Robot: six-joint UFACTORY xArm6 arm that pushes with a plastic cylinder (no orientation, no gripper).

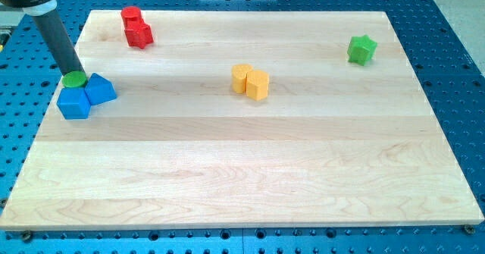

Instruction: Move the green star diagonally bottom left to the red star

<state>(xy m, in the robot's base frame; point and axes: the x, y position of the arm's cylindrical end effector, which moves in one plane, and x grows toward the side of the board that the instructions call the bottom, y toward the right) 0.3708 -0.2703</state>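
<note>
1. Pale wood is filling the near half of the board (250, 186), and nothing is resting on it there; we are taking the yellow blocks (250, 82) near the board's middle as our landmark.

2. Well to the view's left of the yellow blocks, and a little nearer us, two blue blocks (86, 96) are sitting touching each other by the board's left edge. We can make out their shapes: a cube and a triangular block.

3. We are resting our tip (73, 77) on or right at a small green round piece (74, 79) that is touching the blue blocks' far side. The rod is holding nothing; it has no jaws to open, so it is only able to push.

4. Well to the view's right of the yellow blocks and slightly farther off, the green star (362, 49) is lying alone near the board's right edge, untouched.

5. Farther still, up and to the left of the yellow blocks, red blocks (136, 27) are standing near the far edge; we judge the red star to be among them.

6. We are judging the task not yet begun: our tip is sitting well apart from the green star, which needs pushing from its right side.
</note>
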